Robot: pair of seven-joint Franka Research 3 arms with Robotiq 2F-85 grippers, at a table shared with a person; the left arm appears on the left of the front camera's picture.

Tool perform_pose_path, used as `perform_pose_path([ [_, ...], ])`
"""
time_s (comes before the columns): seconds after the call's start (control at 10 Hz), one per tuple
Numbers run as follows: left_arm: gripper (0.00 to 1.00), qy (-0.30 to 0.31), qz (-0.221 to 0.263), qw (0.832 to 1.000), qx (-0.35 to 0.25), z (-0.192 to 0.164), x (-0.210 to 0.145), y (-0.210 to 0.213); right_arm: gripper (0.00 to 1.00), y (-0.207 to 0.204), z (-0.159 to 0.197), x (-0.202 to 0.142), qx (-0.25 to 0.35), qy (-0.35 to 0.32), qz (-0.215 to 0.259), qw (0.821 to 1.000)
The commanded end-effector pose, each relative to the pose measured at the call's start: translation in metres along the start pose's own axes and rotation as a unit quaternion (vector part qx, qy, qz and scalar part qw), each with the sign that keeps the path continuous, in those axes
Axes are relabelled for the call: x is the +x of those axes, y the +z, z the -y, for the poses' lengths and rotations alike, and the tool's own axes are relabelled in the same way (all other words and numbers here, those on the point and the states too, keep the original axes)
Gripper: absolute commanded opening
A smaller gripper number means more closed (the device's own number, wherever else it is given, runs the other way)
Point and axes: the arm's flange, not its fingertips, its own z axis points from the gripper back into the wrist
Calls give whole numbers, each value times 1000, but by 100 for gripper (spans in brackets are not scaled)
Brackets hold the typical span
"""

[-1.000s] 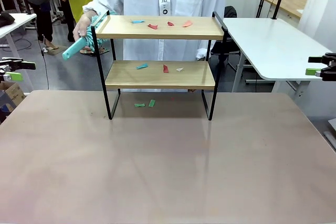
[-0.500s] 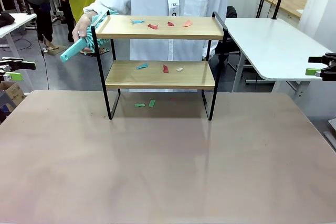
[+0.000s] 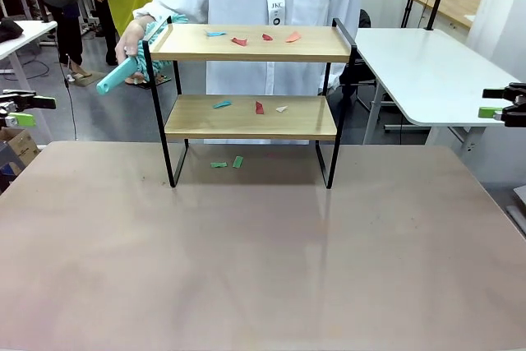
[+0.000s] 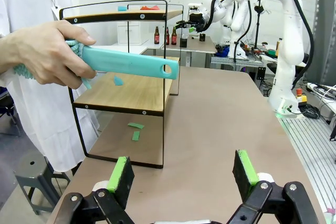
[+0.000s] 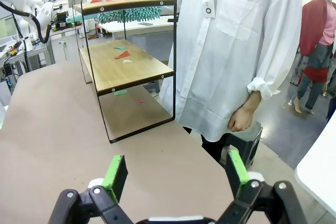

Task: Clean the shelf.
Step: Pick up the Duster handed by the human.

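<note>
Both arms' jaws gape; a hand (image 3: pixel 131 37) holds a duster (image 3: pixel 115 76) beside the shelf (image 3: pixel 205 121).

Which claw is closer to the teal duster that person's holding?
Left. The left claw hangs open on the duster's side, off the shelf's left end; the right claw hangs open past the shelf's opposite end.

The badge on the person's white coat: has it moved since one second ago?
Yes. The badge shifted to picture right against the shelf: it hung left of the small red scrap on its top board, now just right of it.
</note>
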Motion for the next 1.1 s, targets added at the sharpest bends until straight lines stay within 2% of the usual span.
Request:
perform_pose_path([
  [0.0, 100, -2, -2, 1000, -2, 0, 2, -1, 100, -1, -1, 1, 0, 0, 2, 1000],
  [0.2, 100, 0, 0, 1000, 0, 0, 0, 0, 100, -1, -1, 1, 0, 0, 2, 1000],
  [0.3, 100, -11, -20, 1000, 17, 10, 28, -8, 100, -1, -1, 1, 0, 0, 2, 1000],
  [0.5, 100, -36, -68, 993, 88, 30, 90, -20, 100, -1, -1, 1, 0, 0, 2, 1000],
  [0.7, 100, -18, -117, 981, 152, 52, 157, -34, 100, -1, -1, 1, 0, 0, 2, 1000],
  [0.8, 100, 20, -162, 968, 191, 65, 183, -47, 100, -1, -1, 1, 0, 0, 2, 1000],
  [0.9, 100, 71, -190, 943, 266, 80, 202, -71, 100, -1, -1, 1, 0, 0, 2, 1000],
  [1.0, 100, 95, -210, 928, 293, 96, 222, -94, 100, -1, -1, 1, 0, 0, 2, 1000],
])
